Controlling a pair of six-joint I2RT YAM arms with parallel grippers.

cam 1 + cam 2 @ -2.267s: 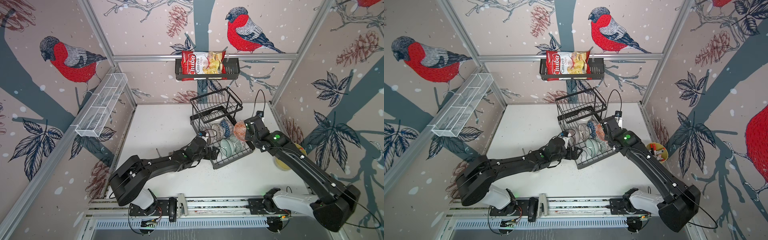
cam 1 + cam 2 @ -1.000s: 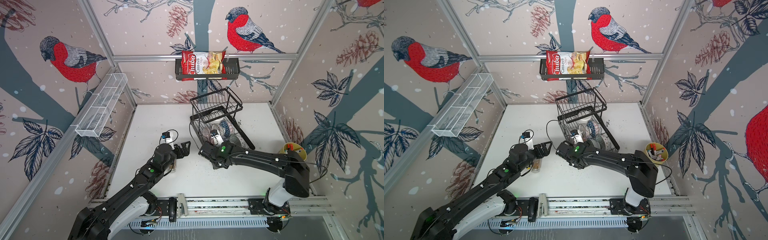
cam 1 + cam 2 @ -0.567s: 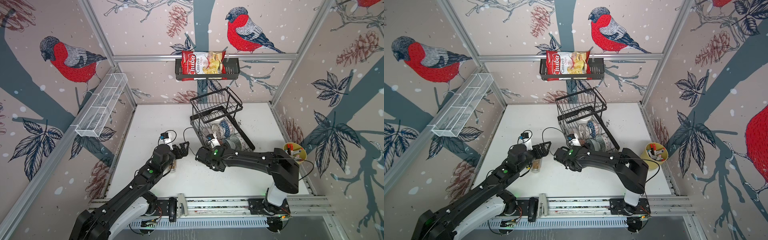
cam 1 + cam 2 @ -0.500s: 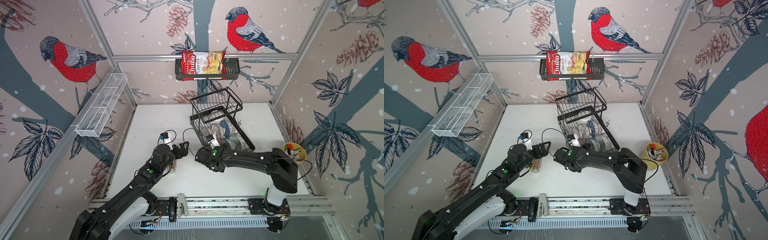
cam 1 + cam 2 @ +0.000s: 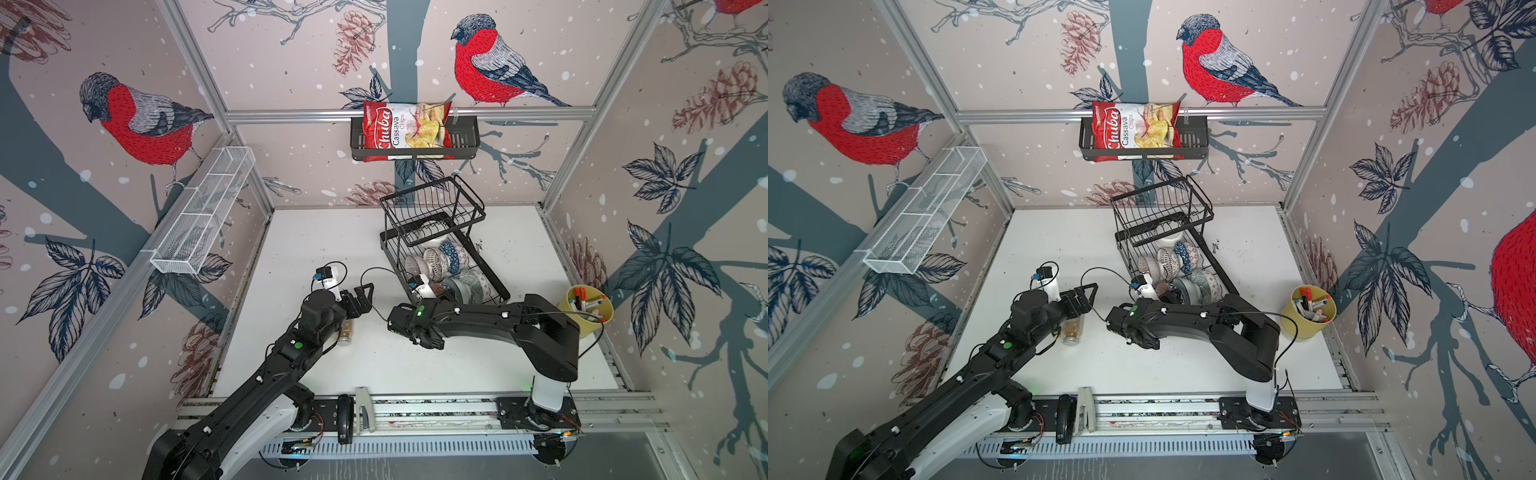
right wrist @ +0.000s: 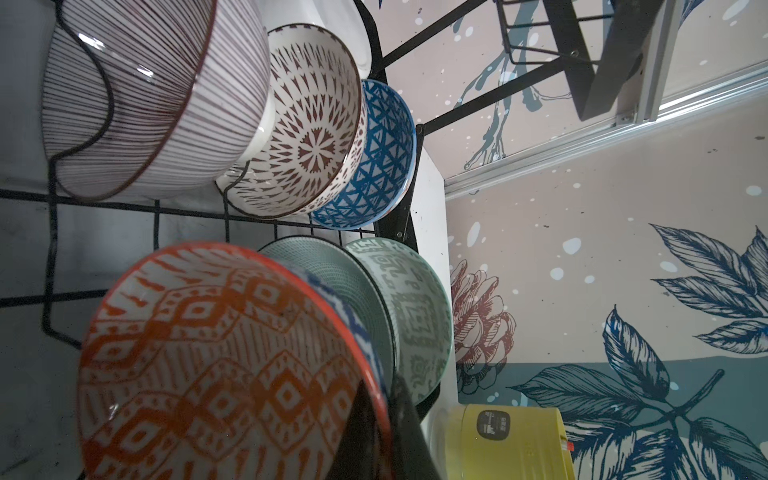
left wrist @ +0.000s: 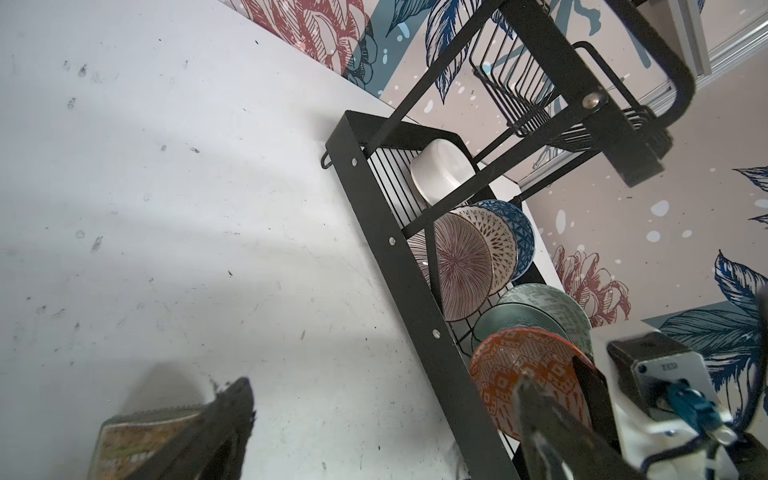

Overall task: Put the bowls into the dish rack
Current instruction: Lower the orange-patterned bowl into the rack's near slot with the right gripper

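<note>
Wallpaper (image 5: 137, 120) of red-breasted birds and pinecones is enclosing a scuffed white bench (image 5: 332, 237), and the dish rack (image 7: 395, 257) is standing on it, its raised basket sitting empty while its lower grid is carrying the bowls (image 5: 440, 266). Loading is looking almost complete: seven bowls are showing in the rack and none is lying on the bench around it. A plain white bowl (image 7: 440, 174) is resting at the rack's far end, under the basket. A brown-striped bowl (image 6: 158, 95), a sunburst bowl (image 6: 311, 137) and a blue lattice bowl (image 6: 382, 166) are leaning on edge in one overlapping row along the rack's middle. A grey-green bowl (image 6: 411, 316), a teal bowl (image 6: 328, 266) and the orange bowl (image 6: 216, 361) are forming a second row toward the rack's near end. The right hand (image 6: 384, 390) is closed on the orange bowl's rim, fingers pinching either side of the wall as far as the right wrist view is showing, so the step in hand is likely seating this last bowl. The next move is probably calling for settling it between the wires until it is leaning steady, then opening the hand and backing out of the rack without nudging the teal neighbour. The left hand (image 5: 362, 297) is hovering wide open and empty just off the rack's near corner, close to a small jar (image 5: 345, 332) lying on the bench.
</note>
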